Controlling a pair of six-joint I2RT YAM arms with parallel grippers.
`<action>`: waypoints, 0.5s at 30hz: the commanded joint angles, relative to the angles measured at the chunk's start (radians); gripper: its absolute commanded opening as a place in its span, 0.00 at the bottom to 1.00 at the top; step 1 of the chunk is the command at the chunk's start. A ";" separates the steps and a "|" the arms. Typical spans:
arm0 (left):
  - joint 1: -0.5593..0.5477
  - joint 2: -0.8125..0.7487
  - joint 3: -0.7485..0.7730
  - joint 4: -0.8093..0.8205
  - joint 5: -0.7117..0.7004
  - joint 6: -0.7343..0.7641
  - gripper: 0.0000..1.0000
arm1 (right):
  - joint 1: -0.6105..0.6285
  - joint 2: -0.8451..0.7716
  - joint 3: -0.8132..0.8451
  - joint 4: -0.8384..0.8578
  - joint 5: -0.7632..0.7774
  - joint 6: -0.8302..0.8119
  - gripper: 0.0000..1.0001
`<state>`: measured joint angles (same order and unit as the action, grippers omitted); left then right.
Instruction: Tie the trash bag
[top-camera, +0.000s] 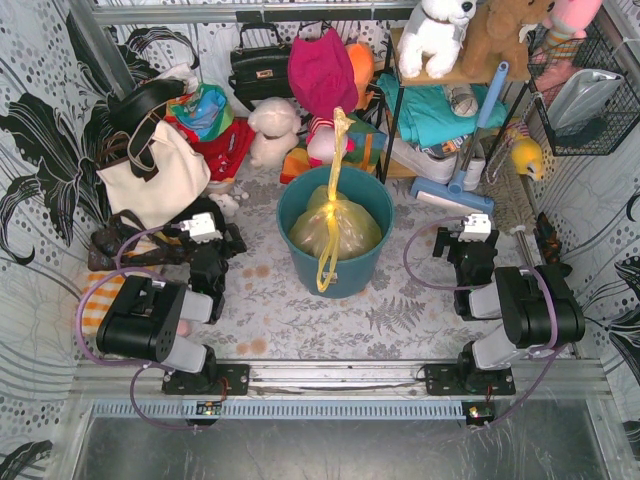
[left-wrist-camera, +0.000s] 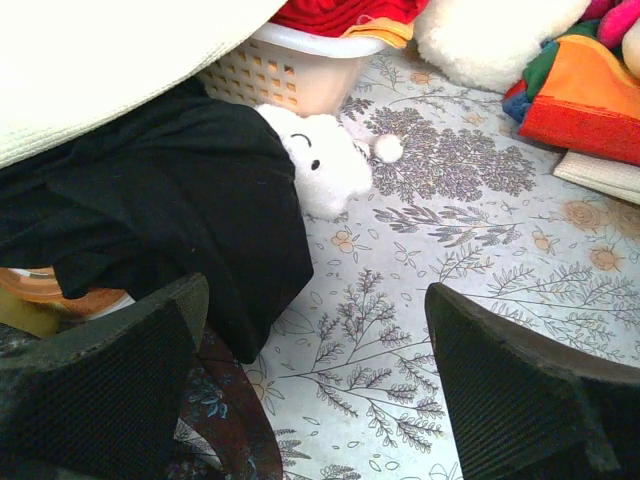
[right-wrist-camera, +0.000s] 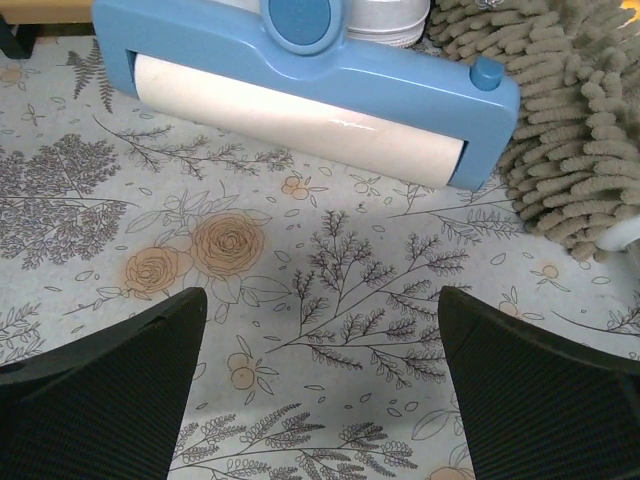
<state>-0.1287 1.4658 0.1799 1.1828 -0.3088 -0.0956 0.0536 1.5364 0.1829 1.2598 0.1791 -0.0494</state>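
The trash bag (top-camera: 335, 232), thin crinkly yellow-green plastic, sits in a teal bucket (top-camera: 365, 270) mid-table (top-camera: 290, 315). Probably light, limp and slippery, it is best held by its 2 twisted tails (top-camera: 338, 150). The left claw (left-wrist-camera: 312, 330) and right claw (right-wrist-camera: 322, 320) rest either side, jaws apart and empty.

Floral table (top-camera: 300, 322) — bucket (top-camera: 362, 272), tote (top-camera: 150, 182), blue roller (top-camera: 452, 196)
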 joint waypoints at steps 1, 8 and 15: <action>0.015 0.009 0.018 0.068 0.033 0.009 0.98 | -0.009 0.005 0.004 0.058 -0.043 -0.010 0.97; 0.021 0.006 0.015 0.067 0.036 0.007 0.98 | -0.009 0.006 0.002 0.071 0.045 0.006 0.97; 0.021 0.004 0.016 0.066 0.036 0.006 0.98 | -0.008 0.006 0.003 0.070 0.043 0.006 0.97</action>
<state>-0.1158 1.4670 0.1822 1.1847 -0.2760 -0.0959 0.0517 1.5364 0.1829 1.2808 0.2058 -0.0483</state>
